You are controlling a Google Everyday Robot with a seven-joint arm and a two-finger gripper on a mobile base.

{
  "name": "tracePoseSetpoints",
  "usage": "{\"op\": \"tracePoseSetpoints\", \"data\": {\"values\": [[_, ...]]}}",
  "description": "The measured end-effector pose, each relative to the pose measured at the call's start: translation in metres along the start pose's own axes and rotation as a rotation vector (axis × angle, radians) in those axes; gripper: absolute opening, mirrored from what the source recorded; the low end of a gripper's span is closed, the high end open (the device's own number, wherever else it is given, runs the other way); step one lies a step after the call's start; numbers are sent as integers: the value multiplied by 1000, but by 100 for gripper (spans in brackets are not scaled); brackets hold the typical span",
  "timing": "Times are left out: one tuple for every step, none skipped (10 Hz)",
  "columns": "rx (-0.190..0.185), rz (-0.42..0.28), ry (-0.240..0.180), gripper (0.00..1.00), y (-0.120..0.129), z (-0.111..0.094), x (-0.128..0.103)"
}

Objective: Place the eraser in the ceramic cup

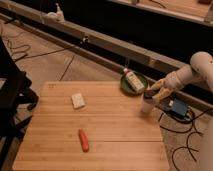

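Note:
The white ceramic cup (147, 106) stands upright near the right edge of the wooden table (110, 125), just in front of a green plate. My gripper (151, 94) comes in from the right on a white arm and hovers right over the cup's rim. A small dark piece, the eraser (148, 93), shows at the fingertips, directly above the cup's mouth and touching or nearly touching the rim. The gripper is shut on it.
The green plate (124, 86) behind the cup carries a whitish bottle (133, 80). A whitish square block (77, 100) lies left of centre and an orange stick (83, 140) nearer the front. A blue box (178, 108) and cables lie on the floor at right; dark furniture (10, 95) stands at left.

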Motion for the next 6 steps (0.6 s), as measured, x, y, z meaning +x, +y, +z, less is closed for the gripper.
{"op": "tracePoseSetpoints", "data": {"values": [[-7, 0, -11, 21, -3, 7, 1], [-15, 0, -22, 30, -5, 13, 2], [-22, -1, -34, 41, -7, 20, 3], [-26, -4, -43, 50, -8, 23, 3], [-29, -9, -51, 60, -9, 26, 2], [-30, -14, -56, 71, -11, 27, 3]]}}
